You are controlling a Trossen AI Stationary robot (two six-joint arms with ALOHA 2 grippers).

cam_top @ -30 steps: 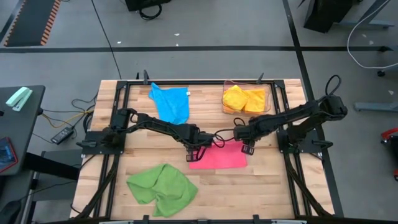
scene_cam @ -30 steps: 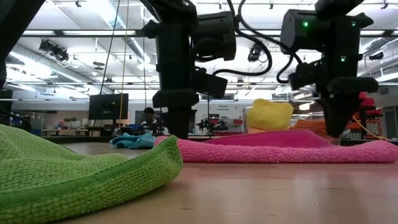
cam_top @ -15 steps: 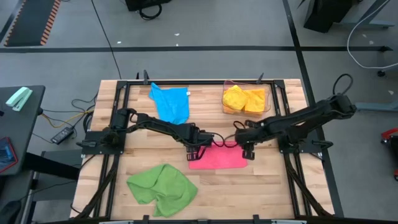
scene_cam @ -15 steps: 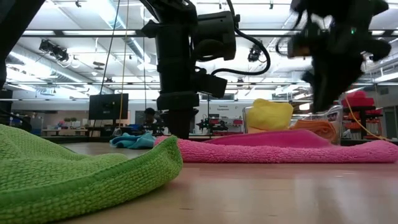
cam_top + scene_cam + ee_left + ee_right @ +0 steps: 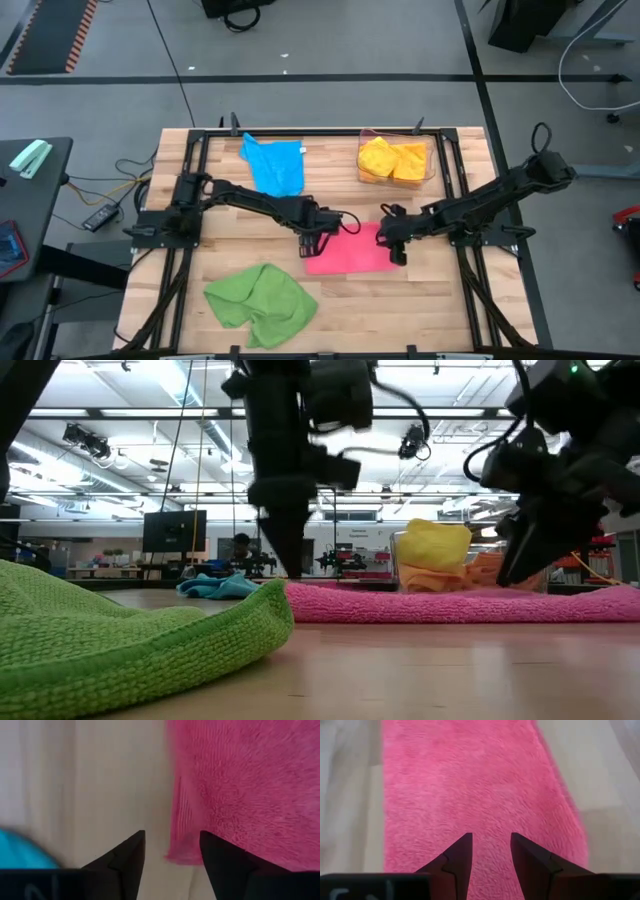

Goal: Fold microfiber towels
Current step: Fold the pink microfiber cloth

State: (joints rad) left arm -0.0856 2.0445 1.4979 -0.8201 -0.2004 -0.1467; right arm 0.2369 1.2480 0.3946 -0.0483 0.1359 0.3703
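While both arms reach inward over the table, the left gripper [image 5: 313, 243] hangs parted, empty, at the pink towel's [image 5: 352, 252] corner; the right gripper [image 5: 396, 247], tilted, fingers apart, holds nothing above its opposite end.

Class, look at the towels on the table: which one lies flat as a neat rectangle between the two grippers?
The pink towel. The green towel and blue towel lie crumpled, and the yellow towel sits bunched in the clear bin.

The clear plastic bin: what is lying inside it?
Inside the clear bin lie a yellow towel and an orange towel. Anything beneath them is covered.
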